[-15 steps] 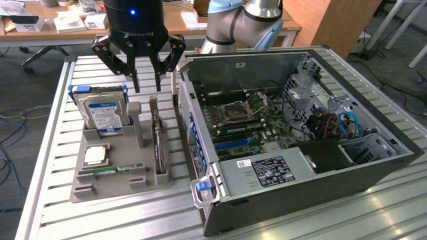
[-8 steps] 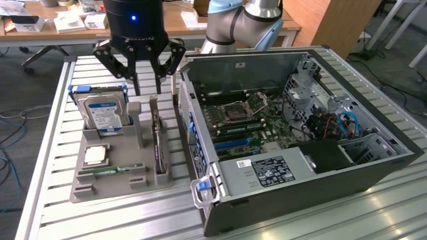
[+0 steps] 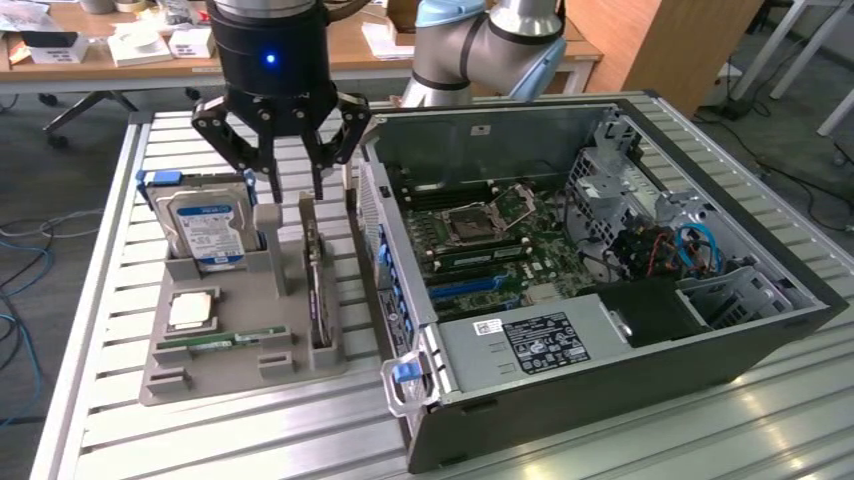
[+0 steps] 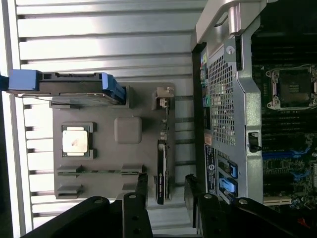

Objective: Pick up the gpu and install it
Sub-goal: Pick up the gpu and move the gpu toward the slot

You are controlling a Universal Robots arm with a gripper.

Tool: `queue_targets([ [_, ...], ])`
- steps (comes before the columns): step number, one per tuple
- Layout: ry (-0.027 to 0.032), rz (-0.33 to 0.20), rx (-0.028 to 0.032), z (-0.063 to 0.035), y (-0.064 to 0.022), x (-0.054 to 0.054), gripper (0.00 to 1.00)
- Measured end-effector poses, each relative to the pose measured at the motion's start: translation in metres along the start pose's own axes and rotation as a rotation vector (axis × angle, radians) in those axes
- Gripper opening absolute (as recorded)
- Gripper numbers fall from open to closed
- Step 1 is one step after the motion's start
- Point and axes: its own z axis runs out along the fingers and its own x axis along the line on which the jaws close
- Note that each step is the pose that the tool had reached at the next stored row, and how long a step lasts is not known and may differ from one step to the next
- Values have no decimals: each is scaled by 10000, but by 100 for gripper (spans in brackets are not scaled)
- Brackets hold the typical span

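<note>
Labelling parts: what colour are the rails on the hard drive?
Blue rails, clearest in the wrist view.

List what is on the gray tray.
A hard drive, a graphics card and a memory stick stand on edge; a processor chip lies flat. Slots hide the upright parts' lower edges.

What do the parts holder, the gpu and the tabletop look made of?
Parts holder: likely plastic, matte gray, uniform dull surface. gpu: dark circuit board, black cooler face, probably plastic; silvery end bracket looks metal. Tabletop: seemingly aluminium, pale sheen on grooved slats.
</note>
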Motion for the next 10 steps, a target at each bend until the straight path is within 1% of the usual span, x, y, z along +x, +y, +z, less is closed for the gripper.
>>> queue_targets([
  [10,0,0,1,179,-8,4,43],
])
